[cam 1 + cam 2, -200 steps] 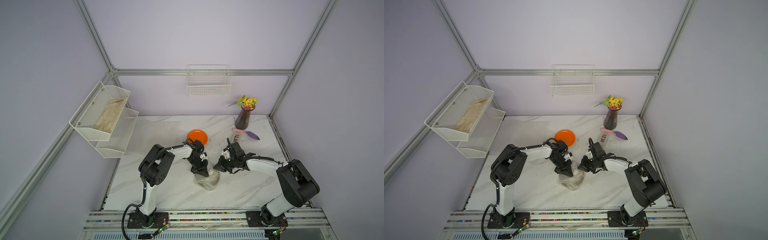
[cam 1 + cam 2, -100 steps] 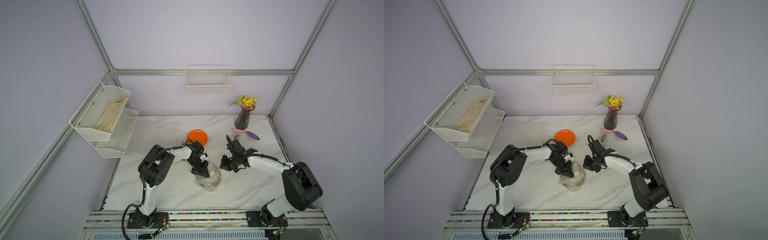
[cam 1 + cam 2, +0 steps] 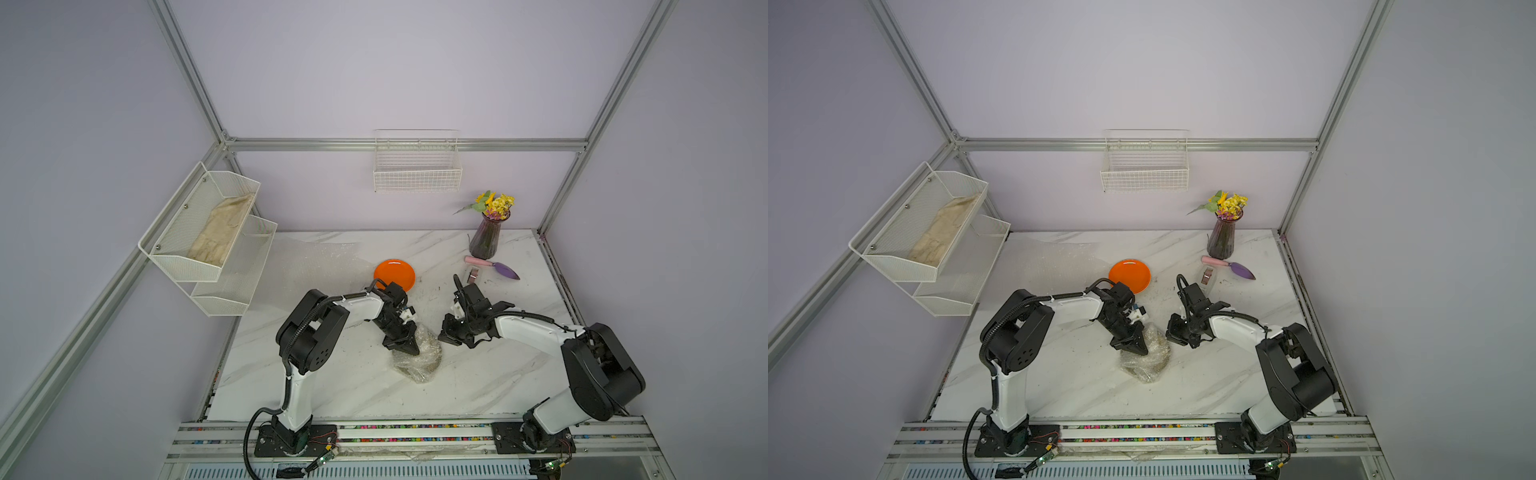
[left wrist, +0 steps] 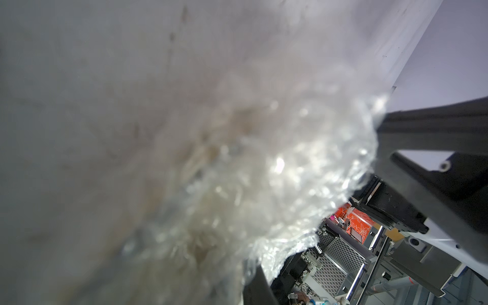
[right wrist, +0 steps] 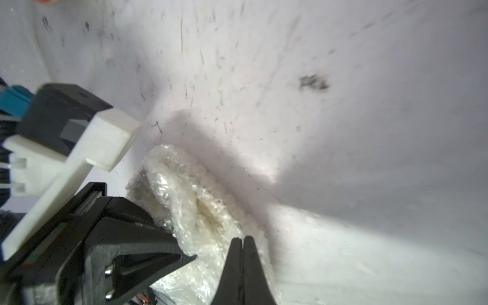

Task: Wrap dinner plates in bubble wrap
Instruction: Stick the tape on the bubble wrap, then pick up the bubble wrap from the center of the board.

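Centre frame, the left gripper (image 3: 409, 347) pinches shut on a crinkly, clear bubble-wrapped bundle (image 3: 419, 359), apparently finishing a tuck, while the closed, empty right gripper (image 3: 448, 337) hovers just beside it. Above, a plain round orange plate (image 3: 394, 274) lies bare; it probably needs the flat clear bubble-wrap sheet (image 3: 316, 262) at its left next.

In both top views the left arm (image 3: 316, 332) bends up from the bottom of the frame and reaches to the middle. The left gripper (image 3: 409, 350) points down, fingers closed. The right arm (image 3: 536, 330) reaches in from the lower right (it lies low). The right gripper (image 5: 241, 244) has its fingers (image 5: 232, 266) pressed tight together.
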Controlling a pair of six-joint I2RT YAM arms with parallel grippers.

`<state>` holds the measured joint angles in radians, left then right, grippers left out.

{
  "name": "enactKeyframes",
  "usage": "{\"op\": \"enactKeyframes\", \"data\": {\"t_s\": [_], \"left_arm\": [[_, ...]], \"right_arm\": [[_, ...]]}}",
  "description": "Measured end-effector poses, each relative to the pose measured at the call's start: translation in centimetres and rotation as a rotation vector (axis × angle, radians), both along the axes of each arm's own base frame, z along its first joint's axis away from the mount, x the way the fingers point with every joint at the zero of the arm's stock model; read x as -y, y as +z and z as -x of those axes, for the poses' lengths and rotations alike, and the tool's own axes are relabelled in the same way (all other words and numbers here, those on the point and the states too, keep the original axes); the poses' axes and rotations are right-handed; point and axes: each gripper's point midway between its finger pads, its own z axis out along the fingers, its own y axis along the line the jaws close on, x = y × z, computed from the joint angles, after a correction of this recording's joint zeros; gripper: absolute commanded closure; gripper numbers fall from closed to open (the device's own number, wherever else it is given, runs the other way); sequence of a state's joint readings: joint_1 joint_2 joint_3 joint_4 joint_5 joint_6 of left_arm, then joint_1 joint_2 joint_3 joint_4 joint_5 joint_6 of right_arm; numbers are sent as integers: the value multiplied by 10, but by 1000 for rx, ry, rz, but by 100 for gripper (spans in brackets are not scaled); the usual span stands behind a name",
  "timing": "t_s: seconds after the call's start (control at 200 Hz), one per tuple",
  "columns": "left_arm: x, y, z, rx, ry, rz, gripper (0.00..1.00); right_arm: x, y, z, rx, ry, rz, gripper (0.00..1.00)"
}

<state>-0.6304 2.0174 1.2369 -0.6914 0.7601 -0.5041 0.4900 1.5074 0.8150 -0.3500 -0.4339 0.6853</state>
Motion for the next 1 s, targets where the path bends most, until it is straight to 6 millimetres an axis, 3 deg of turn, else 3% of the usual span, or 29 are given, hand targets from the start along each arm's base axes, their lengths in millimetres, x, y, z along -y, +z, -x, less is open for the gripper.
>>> {"op": "enactKeyframes", "data": {"t_s": [0.08, 0.17, 0.26, 0.335, 0.42, 0.62, 0.71, 0.81, 0.86, 1.0], "left_arm": [[0, 0, 0, 0, 0, 2, 90], [0, 0, 0, 0, -1, 3, 90], [0, 0, 0, 1, -3, 3, 89], [0, 0, 0, 2, -6, 5, 90], [0, 0, 0, 0, -8, 8, 90], [1, 0, 0, 1, -13, 13, 87], [1, 3, -1, 5, -11, 12, 77], [1, 14, -3, 42, -16, -10, 57], [-2, 24, -6, 88, -22, -40, 49], [-22, 62, -27, 204, 17, -117, 38]], "right_arm": [[3, 2, 5, -2, 2, -45, 77], [6, -10, 28, -61, 12, -81, 69], [9, -20, 49, -109, 18, -100, 68], [5, -26, 54, -122, 11, -143, 69], [-2, -29, 54, -121, 1, -208, 74], [-10, -31, 49, -110, -4, -268, 95], [-10, -30, 50, -101, 9, -265, 100], [-9, -26, 50, -92, 10, -251, 100], [-8, -18, 48, -80, 4, -245, 100], [5, 12, 30, -14, -63, -238, 100]]}}
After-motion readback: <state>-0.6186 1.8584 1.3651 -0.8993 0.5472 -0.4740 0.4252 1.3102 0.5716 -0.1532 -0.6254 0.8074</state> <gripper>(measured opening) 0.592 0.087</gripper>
